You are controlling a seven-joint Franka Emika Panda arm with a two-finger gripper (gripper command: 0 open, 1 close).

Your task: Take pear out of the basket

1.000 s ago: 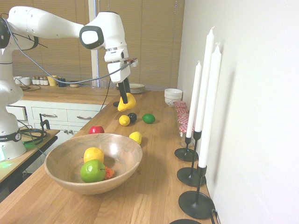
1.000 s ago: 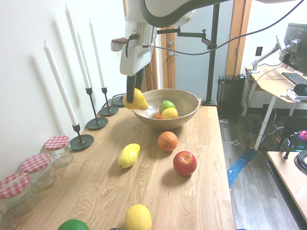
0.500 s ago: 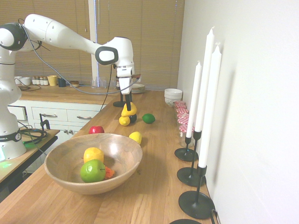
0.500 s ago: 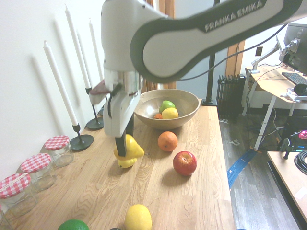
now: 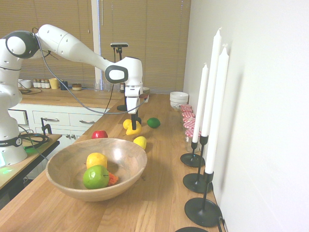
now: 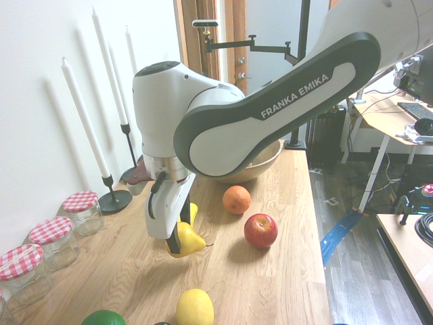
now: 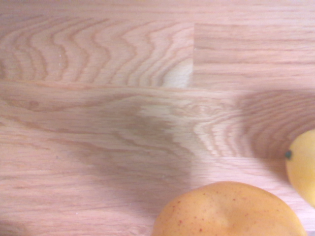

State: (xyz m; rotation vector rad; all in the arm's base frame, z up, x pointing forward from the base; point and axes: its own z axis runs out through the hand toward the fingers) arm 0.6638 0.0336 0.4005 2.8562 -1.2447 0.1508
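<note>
Desk [image 6: 223, 291]: bears everything. Basket [image 5: 65, 182]: near the desk's end, the pear outside it. Pear [image 6: 187, 240]: out past the basket, over the desk's middle, gripped by the fingers [image 6: 178, 233], closed around its body, stem sideways; presumably held low for setting down clear of the red apple [image 6: 260, 231].

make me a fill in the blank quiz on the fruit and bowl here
The gripper is holding a yellow ____.
The bowl is made of ____.
Inside it, the apple is coloured ____.
Out on the counter, the apple is coloured ____.

Missing words: pear; wood; green; red
</note>
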